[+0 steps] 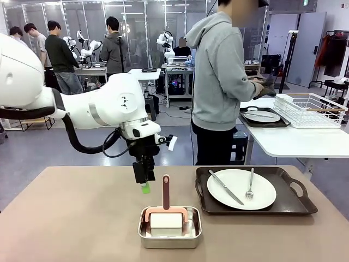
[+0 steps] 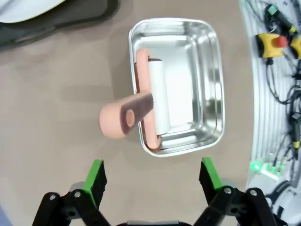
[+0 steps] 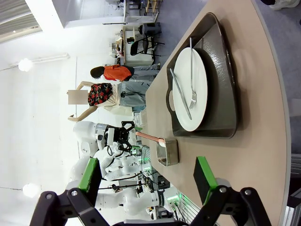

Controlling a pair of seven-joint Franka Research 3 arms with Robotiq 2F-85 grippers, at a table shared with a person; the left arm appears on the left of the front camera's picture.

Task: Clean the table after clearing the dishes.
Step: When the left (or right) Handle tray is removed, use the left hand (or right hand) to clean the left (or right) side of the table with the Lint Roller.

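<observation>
Front view: the left pincer [image 1: 144,184] hangs point-down over the large tan-brown matte worktop [image 1: 71,218]. It is just behind the small square steel pan [image 1: 169,242] and close beside the upright salmon-pink handle [image 1: 166,191] of the white roller cleaner [image 1: 166,220] lying in that pan.
Left wrist view: the left pincer [image 2: 151,163] has its green-padded jaws spread wide with nothing between them. The pink handle [image 2: 126,117] points up at the camera, a little off the jaws' centre line, and the pan [image 2: 195,89] lies just ahead.
Right wrist view: the right pincer [image 3: 146,175] is also wide open and empty, looking along the worktop toward the tray [image 3: 221,70].
Dishes: one round white plate [image 1: 241,189] with metal knife [image 1: 226,187] and fork [image 1: 250,185] sits on a dark brown handled tray [image 1: 297,203] on the worktop's right half, near the pan but apart from it. A second tray with plate [image 1: 265,117] lies on the smaller white worktop [image 1: 294,143], beside a white wire rack [image 1: 311,109]. A person in a grey hoodie [image 1: 218,82] stands there.
Step in hand (judged): taking up the roller by its handle, with clearing only half done.
Doing it well: shift sideways until the handle sits midway between the pads. Roll the wrist so the pads meet its flat faces, descend, and close on the upper part. Lift straight up so the roller frame clears the pan walls. Leave the right half unwiped until that tray is gone.
Risk: a skewed pinch may tip the handle or drag the light pan.
</observation>
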